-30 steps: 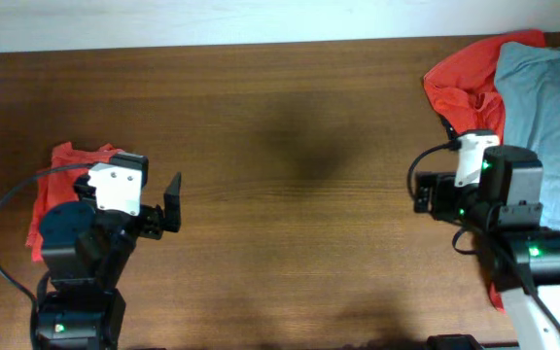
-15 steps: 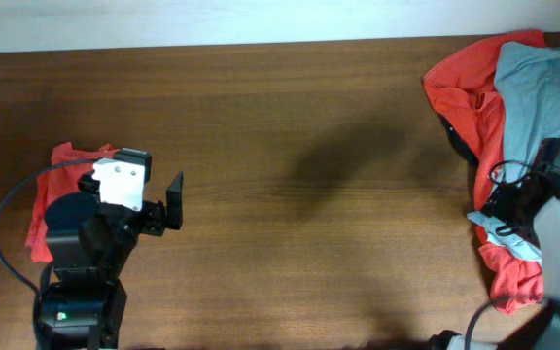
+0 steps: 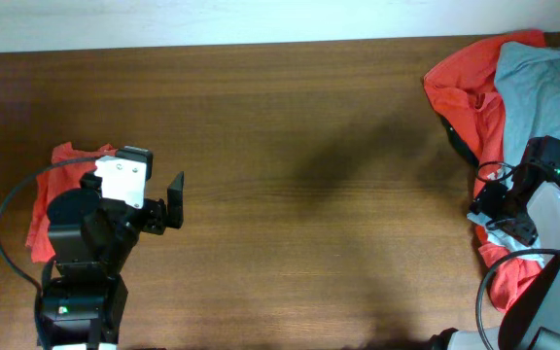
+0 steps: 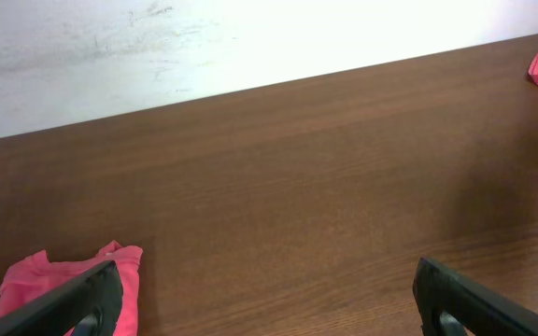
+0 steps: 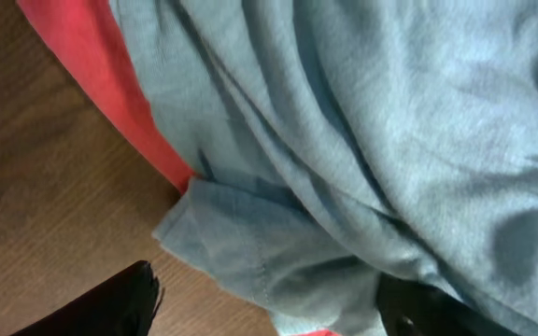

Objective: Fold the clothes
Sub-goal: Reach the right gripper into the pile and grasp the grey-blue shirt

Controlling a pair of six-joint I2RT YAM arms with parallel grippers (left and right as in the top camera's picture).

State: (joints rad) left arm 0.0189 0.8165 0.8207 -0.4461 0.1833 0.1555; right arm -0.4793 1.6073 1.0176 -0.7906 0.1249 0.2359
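Observation:
The pale grey-blue T-shirt (image 3: 542, 87) lies crumpled on a large orange-red shirt (image 3: 465, 92) at the table's far right. My right gripper (image 3: 492, 209) is low over the pile's left edge. In the right wrist view the gripper (image 5: 269, 313) is open, its jaws on either side of the grey-blue shirt's (image 5: 344, 140) hem, with orange-red cloth (image 5: 82, 65) beside it. A small orange-red shirt (image 3: 52, 190) lies bunched at the left, partly under my left arm. My left gripper (image 3: 170, 204) is open and empty above bare wood; it also shows in the left wrist view (image 4: 269, 313).
The brown wooden table (image 3: 299, 175) stretches between the two arms. A white wall (image 4: 157, 47) runs along its far edge. The small shirt's corner (image 4: 40, 280) sits by the left finger. Black cables loop beside both arm bases.
My right arm has swung from the table out to the right pile and come down on the grey-blue shirt's edge. The left arm has barely moved.

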